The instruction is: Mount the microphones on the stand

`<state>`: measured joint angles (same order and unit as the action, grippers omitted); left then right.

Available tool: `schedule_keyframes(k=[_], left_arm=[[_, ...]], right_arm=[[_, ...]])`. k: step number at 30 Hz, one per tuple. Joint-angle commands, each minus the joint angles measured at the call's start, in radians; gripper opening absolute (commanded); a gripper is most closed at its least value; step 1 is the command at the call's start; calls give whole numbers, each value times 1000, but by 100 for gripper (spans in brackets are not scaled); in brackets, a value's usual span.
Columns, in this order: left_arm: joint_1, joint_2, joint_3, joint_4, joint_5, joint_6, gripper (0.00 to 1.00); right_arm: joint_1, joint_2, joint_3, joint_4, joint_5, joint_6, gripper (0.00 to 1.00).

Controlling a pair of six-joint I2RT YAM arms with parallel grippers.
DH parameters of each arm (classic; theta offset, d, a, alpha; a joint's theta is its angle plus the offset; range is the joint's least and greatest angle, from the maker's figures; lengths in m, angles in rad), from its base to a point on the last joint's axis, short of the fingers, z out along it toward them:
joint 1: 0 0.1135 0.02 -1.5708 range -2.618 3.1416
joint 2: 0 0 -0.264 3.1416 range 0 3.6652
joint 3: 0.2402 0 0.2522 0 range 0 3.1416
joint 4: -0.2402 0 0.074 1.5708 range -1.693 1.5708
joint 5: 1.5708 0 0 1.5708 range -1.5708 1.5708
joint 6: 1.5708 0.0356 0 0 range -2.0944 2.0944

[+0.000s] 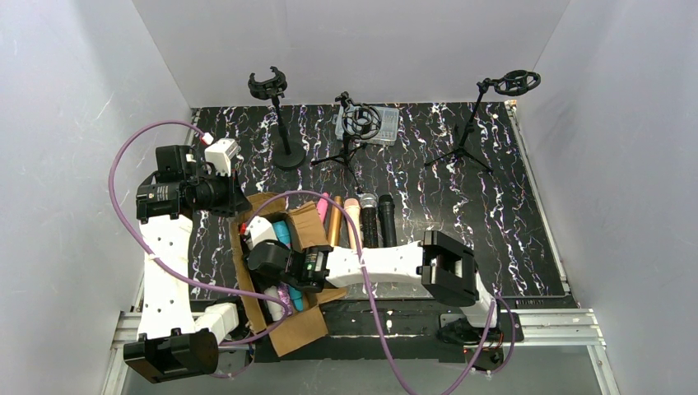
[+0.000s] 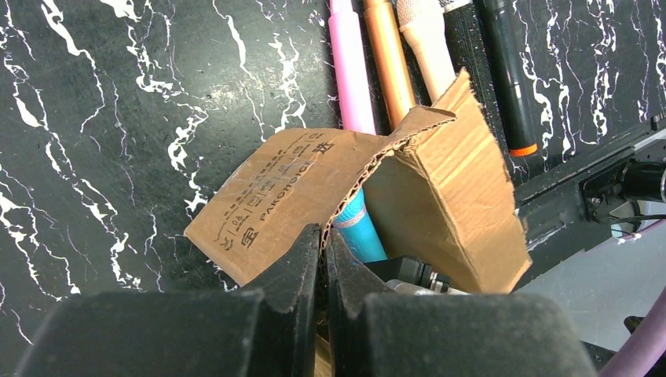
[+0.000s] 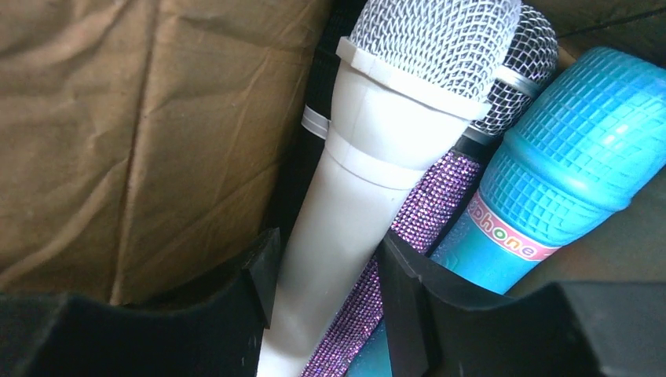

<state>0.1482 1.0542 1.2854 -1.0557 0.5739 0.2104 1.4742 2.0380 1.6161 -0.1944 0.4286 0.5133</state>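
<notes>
From above: a cardboard box (image 1: 300, 329) sits on the dark marbled surface (image 1: 494, 230) near the arms. Five microphones (image 1: 355, 218) lie in a row just beside it, and three stands (image 1: 281, 132) wait at the far edge, none visibly holding one. The right arm (image 1: 387, 265) reaches into the box. Left wrist view: the left end effector (image 2: 323, 251) has its fingers together at the box's flap, seemingly to steady it; whether cardboard is pinched, I cannot tell. Right wrist view: the right end effector (image 3: 330, 271) is parted around the white microphone (image 3: 369, 181), probably to lift it out. The purple glitter microphone (image 3: 428, 212) and teal microphone (image 3: 565, 165) lie pressed alongside.
</notes>
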Motion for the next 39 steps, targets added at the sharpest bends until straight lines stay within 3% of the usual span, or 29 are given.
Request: schedule_keyframes(k=[1, 5, 12, 17, 30, 34, 39], left_arm=[[-1, -23, 32, 9, 61, 0, 0], [-2, -20, 29, 8, 43, 13, 0], [-1, -16, 29, 10, 41, 18, 0], [-2, -16, 27, 11, 40, 19, 0], [-2, -9, 17, 21, 44, 8, 0], [-2, -9, 15, 23, 45, 4, 0], [-1, -10, 13, 24, 49, 0, 0]], right_arm=[[0, -38, 26, -8, 19, -17, 43], [0, -139, 19, 12, 18, -36, 28], [0, -297, -33, -10, -7, -32, 13], [-9, -429, -139, -81, 60, -41, 1], [-197, -821, -419, -228, 184, -91, 1], [-334, -892, -488, -254, 234, -122, 1], [-546, -894, -629, -209, 175, -125, 1]])
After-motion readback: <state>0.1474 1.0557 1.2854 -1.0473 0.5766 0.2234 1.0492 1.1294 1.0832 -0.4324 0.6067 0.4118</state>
